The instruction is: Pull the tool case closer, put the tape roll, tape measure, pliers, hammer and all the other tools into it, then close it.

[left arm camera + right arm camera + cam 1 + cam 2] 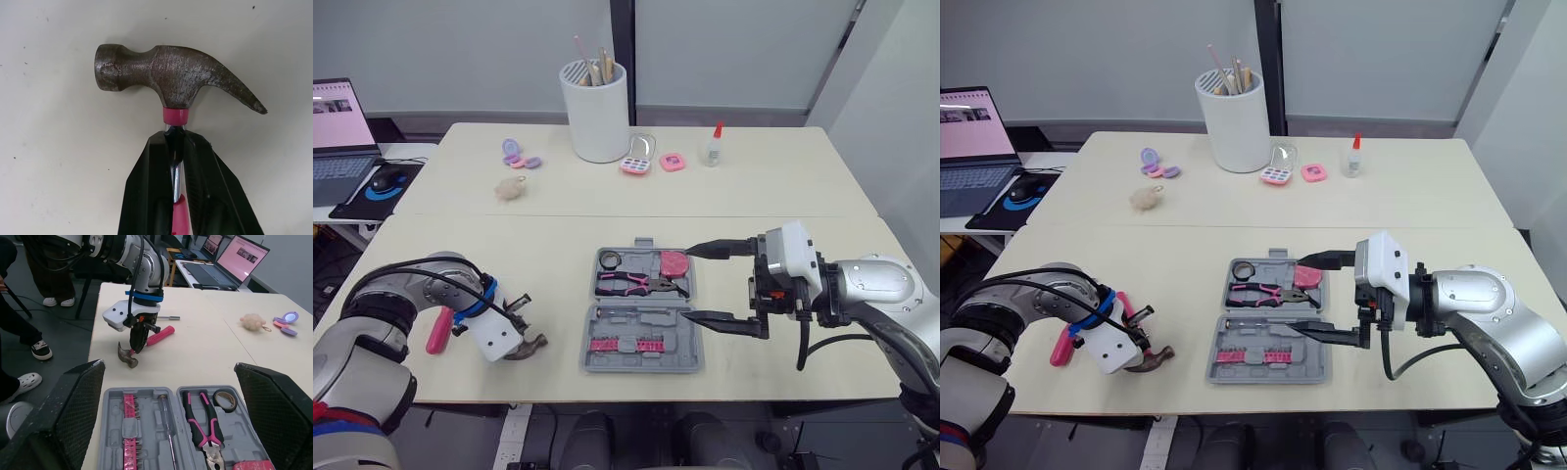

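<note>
The grey tool case [644,364] lies open near the table's front edge. In it are a tape roll [610,258], pink-handled pliers [628,284], a pink tape measure [674,262], a screwdriver [167,423] and pink bits [626,345]. My right gripper [687,284] is open, with one finger at each side of the case's right end and nothing held. Left of the case, my left gripper [174,134] is shut on the steel shaft of the hammer [171,78], just below its head. The hammer's head [529,345] is down near the tabletop and its pink handle [439,330] points to the back.
A small metal tool [168,317] lies on the table close behind the left gripper. At the back stand a white cup of brushes [597,113], pink compacts [636,164], a glue bottle [710,147] and a fluffy ball [511,189]. A laptop [340,132] sits on the side table. People's legs [34,293] stand beyond the table.
</note>
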Action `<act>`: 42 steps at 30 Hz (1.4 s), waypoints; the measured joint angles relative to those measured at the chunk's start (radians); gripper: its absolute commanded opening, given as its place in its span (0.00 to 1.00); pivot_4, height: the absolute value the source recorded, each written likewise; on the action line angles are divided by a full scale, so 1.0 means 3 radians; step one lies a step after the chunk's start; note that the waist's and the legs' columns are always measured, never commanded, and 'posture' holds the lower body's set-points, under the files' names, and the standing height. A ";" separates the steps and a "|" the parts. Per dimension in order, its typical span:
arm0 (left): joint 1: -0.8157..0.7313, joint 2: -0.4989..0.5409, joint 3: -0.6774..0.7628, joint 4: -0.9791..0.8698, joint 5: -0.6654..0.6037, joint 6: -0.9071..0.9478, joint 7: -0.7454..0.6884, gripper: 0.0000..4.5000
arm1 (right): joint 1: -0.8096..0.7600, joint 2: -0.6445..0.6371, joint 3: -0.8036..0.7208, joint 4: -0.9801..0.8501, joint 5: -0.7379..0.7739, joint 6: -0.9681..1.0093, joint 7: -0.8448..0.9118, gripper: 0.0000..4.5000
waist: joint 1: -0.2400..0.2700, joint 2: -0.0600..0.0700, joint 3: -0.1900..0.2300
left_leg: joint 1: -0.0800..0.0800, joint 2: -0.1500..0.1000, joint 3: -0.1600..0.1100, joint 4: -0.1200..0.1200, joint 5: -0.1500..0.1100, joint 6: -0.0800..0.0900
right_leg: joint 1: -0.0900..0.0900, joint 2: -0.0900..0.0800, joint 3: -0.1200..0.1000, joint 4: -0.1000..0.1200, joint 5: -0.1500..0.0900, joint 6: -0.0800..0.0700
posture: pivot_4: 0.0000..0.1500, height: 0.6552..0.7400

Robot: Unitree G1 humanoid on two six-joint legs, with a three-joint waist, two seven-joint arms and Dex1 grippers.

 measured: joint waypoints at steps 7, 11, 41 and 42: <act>0.0441 0.0083 0.0374 -0.0727 -0.0977 0.1228 -0.0568 0.01 | -0.0055 0.0017 0.0074 0.0087 -0.0070 -0.0076 0.0033 1.00 | -0.0017 -0.0019 0.0011 | -0.0004 0.0006 -0.0011 0.0001 0.0000 0.0000 | -0.0004 0.0003 0.0000 0.0003 0.0000 -0.0001 | 1.00 1.00; 0.0834 0.0249 0.0877 -0.1571 -0.1550 0.2618 -0.0656 0.01 | -0.0116 0.0068 0.0129 0.0169 -0.0136 -0.0149 0.0076 1.00 | -0.0043 -0.0023 0.0013 | -0.0003 0.0010 -0.0017 0.0001 0.0001 -0.0001 | -0.0004 0.0004 0.0001 0.0005 -0.0001 -0.0001 | 1.00 1.00; 0.1551 -0.0492 0.2099 -0.3173 -0.2672 0.7479 0.1441 0.01 | -0.0177 0.0164 0.0227 0.0283 -0.0254 -0.0340 0.0238 1.00 | -0.0004 -0.0031 0.0016 | -0.0007 0.0003 -0.0024 0.0001 0.0000 -0.0001 | -0.0004 -0.0003 0.0002 0.0004 -0.0003 -0.0002 | 1.00 1.00; 0.1527 -0.0524 0.2070 -0.3114 -0.2661 0.7433 0.1467 0.01 | -0.0179 0.0163 0.0227 0.0287 -0.0255 -0.0340 0.0241 1.00 | -0.0004 -0.0031 0.0016 | -0.0007 0.0003 -0.0024 0.0001 0.0000 -0.0001 | -0.0004 -0.0003 0.0002 0.0004 -0.0002 -0.0002 | 1.00 1.00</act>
